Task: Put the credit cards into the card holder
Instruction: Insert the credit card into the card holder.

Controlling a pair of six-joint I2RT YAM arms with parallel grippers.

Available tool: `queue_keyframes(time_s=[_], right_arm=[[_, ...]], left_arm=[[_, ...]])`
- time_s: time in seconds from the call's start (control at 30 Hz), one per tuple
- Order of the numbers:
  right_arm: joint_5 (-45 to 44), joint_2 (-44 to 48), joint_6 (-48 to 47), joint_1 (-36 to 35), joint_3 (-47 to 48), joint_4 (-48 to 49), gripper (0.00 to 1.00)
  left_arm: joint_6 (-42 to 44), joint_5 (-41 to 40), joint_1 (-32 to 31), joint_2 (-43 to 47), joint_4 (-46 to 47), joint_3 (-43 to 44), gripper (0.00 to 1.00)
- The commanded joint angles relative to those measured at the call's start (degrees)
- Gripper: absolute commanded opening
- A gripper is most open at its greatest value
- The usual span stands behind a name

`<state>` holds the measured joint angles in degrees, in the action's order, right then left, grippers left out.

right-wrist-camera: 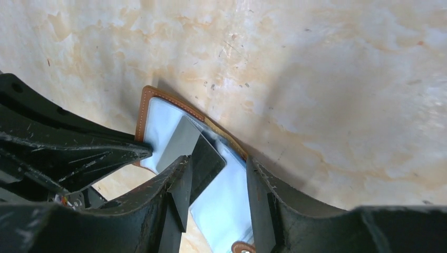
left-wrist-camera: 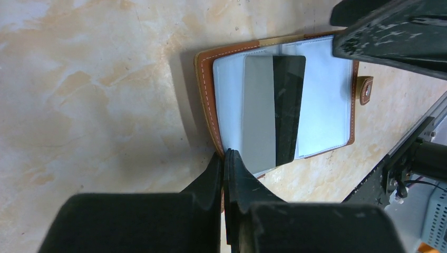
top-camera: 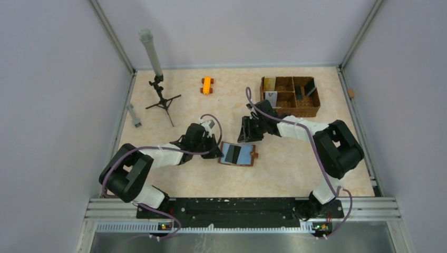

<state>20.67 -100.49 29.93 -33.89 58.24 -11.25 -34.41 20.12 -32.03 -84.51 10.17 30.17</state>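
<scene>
Top view: an open wallet (top-camera: pixel 230 154) lies flat near the middle of the table (top-camera: pixel 295 168). The left gripper (top-camera: pixel 215 153) sits at its left edge, and the right gripper (top-camera: pixel 246 136) hangs just behind it. At the back right, more cards (top-camera: pixel 299 93) stand in a basket (top-camera: pixel 291 113). A tripod (top-camera: pixel 162 100) and an orange toy (top-camera: pixel 206 85) are at the back left.

Left wrist: the left gripper's 2 fingers (left-wrist-camera: pixel 234 179) are pressed together, tips touching the wallet's near edge. I cannot tell whether they pinch it. On the pale blue pockets lies one card, part grey and part black.

Right wrist: the right gripper's fingers (right-wrist-camera: pixel 258 184) stand apart above the wallet and hold nothing. The card's black part shows between them, lying on the pockets.
</scene>
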Motion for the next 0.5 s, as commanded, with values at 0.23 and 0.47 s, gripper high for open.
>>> queue_keyframes(time_s=[0.23,0.47], right_arm=[[-8.25,10.04,6.06,-5.53,-1.25,-4.9,0.36],[-9.66,8.38,12.58,-7.0,-5.26,-2.27,0.33]], left_arm=[[-4.15,-1.23,-0.33,-0.51,0.69,-1.4,0.0],[-4.09,-1.15,-0.37,-0.36,1.04,-1.7,0.0]])
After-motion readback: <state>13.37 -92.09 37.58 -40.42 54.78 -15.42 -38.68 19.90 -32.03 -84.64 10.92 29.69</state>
